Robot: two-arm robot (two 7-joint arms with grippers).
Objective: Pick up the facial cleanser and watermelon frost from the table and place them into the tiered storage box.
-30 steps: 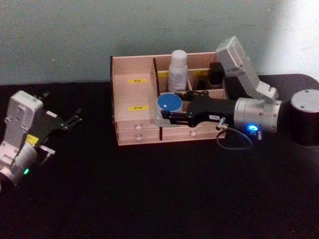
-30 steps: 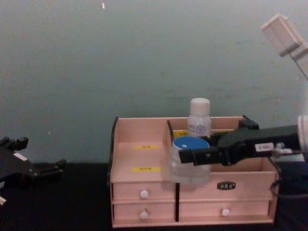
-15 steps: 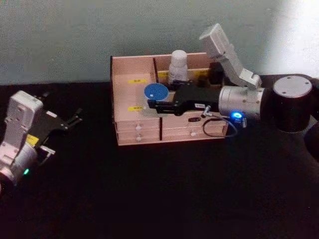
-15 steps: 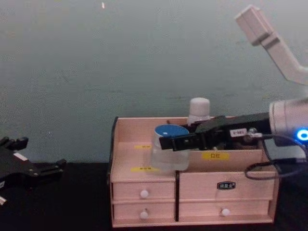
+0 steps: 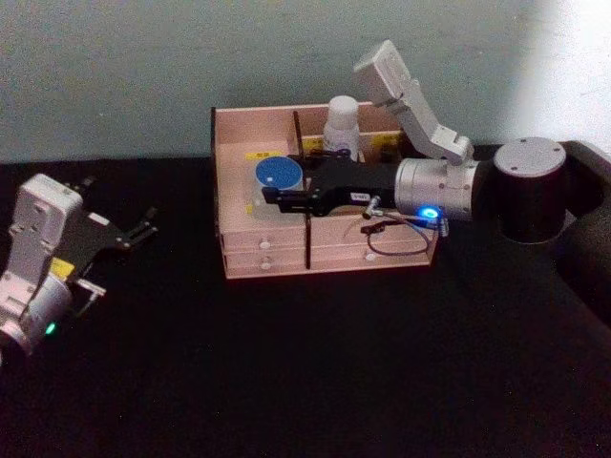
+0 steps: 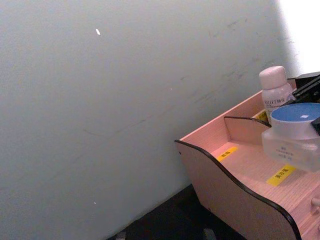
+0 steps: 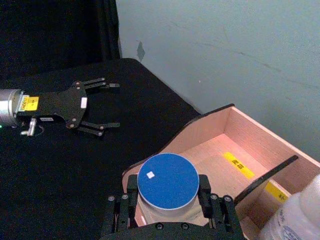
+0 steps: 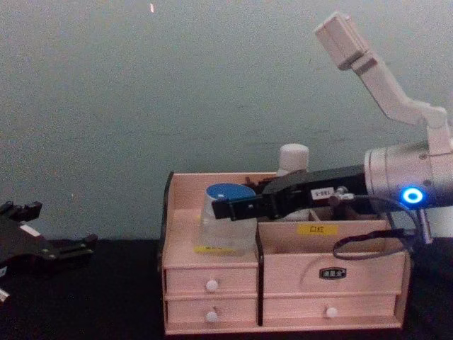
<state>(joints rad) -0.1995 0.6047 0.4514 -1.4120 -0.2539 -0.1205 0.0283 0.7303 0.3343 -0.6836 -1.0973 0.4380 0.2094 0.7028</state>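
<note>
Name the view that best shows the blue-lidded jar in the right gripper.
The right wrist view: the blue-lidded jar sits close, its round lid seen from above, between the right gripper fingers. The chest view shows its clear side against the tiered storage box; the head view shows it small; the left wrist view shows it at the frame edge.

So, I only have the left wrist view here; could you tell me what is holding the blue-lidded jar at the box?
Observer: The right gripper is shut on the blue-lidded jar, one finger on each side of its body.
Operator: Thank you. Which section is it at?
Observer: In the head view it is at the left section of the tiered storage box, just left of the dark divider.
Operator: And where is my own gripper?
Observer: The left gripper is open above the black table, well off to the box's left.
</note>
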